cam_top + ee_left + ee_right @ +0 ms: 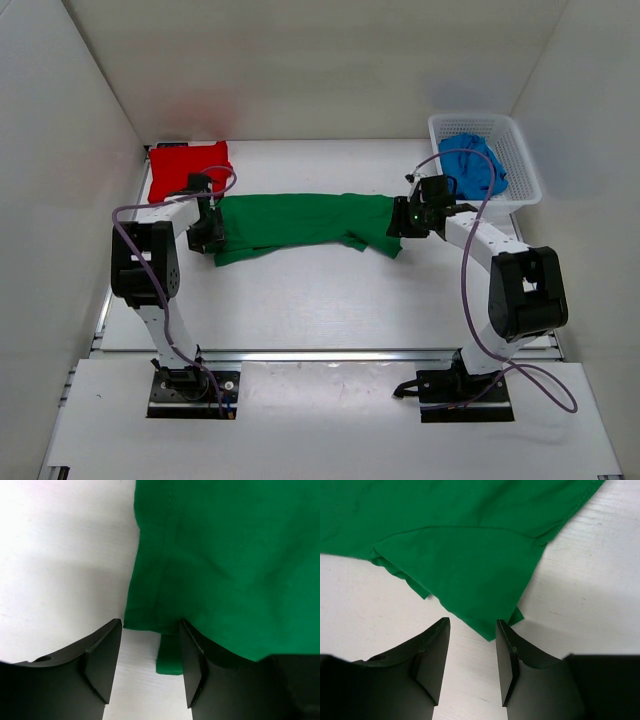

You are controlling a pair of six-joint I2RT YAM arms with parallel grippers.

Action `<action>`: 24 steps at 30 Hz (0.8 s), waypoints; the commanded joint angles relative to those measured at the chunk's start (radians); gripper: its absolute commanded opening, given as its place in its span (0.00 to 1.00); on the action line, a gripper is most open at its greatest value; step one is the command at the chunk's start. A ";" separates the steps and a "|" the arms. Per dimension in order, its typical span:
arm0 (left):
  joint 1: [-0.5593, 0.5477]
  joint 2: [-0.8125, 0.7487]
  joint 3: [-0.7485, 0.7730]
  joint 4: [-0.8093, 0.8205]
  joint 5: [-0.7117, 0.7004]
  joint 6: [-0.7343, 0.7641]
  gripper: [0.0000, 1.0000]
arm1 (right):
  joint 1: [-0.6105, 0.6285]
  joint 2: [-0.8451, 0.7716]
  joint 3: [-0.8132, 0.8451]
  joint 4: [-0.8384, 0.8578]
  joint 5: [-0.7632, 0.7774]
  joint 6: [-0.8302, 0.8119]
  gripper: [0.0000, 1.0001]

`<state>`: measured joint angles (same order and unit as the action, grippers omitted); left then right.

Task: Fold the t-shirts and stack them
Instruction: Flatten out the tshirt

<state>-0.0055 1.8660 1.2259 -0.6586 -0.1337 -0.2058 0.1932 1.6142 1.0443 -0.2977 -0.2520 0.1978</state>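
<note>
While a green t-shirt (300, 222) is lying stretched across the table (300, 300), the left gripper (150, 625) and right gripper (472, 622) are sitting at its opposite ends, fingers spread. A folded red t-shirt (188, 170) is resting far left, and a blue t-shirt (475, 165) is filling the white basket (520, 150).

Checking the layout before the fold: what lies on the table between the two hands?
The green t-shirt, spread in a long strip from the left hand to the right hand; the top external view shows it.
</note>
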 commanded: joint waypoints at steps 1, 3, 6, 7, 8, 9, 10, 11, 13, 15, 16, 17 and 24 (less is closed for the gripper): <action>0.006 0.007 0.023 0.008 0.019 -0.038 0.60 | -0.015 -0.050 -0.009 0.057 -0.010 -0.012 0.39; 0.004 0.018 0.015 0.017 0.023 -0.047 0.60 | -0.018 -0.057 -0.027 0.063 -0.019 -0.014 0.39; 0.004 0.035 0.015 0.022 0.020 -0.052 0.49 | -0.023 -0.062 -0.058 0.081 -0.030 -0.011 0.38; 0.002 0.036 0.009 0.017 0.029 -0.055 0.45 | -0.021 -0.068 -0.066 0.081 -0.033 -0.012 0.38; 0.006 0.041 0.018 0.013 0.035 -0.058 0.34 | -0.027 -0.068 -0.066 0.081 -0.039 -0.011 0.37; 0.034 0.035 0.014 0.016 0.040 -0.060 0.25 | -0.029 -0.069 -0.072 0.074 -0.039 -0.005 0.37; 0.038 0.030 0.015 0.022 0.045 -0.060 0.20 | -0.021 -0.069 -0.075 0.080 -0.041 -0.014 0.37; 0.039 0.025 0.011 0.025 0.039 -0.057 0.14 | -0.023 -0.069 -0.073 0.081 -0.040 -0.018 0.37; 0.038 0.006 0.007 0.027 0.036 -0.060 0.11 | -0.023 -0.071 -0.078 0.075 -0.039 -0.012 0.37; 0.039 -0.014 0.009 0.020 0.052 -0.060 0.10 | -0.028 -0.077 -0.086 0.083 -0.041 -0.015 0.37; 0.035 -0.031 0.011 0.019 0.052 -0.063 0.10 | -0.025 -0.076 -0.092 0.088 -0.041 -0.012 0.37; 0.039 -0.048 0.009 0.017 0.062 -0.064 0.11 | -0.026 -0.074 -0.095 0.091 -0.041 -0.012 0.37; 0.019 -0.165 0.096 -0.050 0.092 -0.073 0.15 | -0.026 0.009 -0.072 0.078 -0.010 0.011 0.44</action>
<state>0.0212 1.7992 1.2537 -0.6899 -0.0654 -0.2699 0.1734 1.5925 0.9573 -0.2527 -0.2779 0.2039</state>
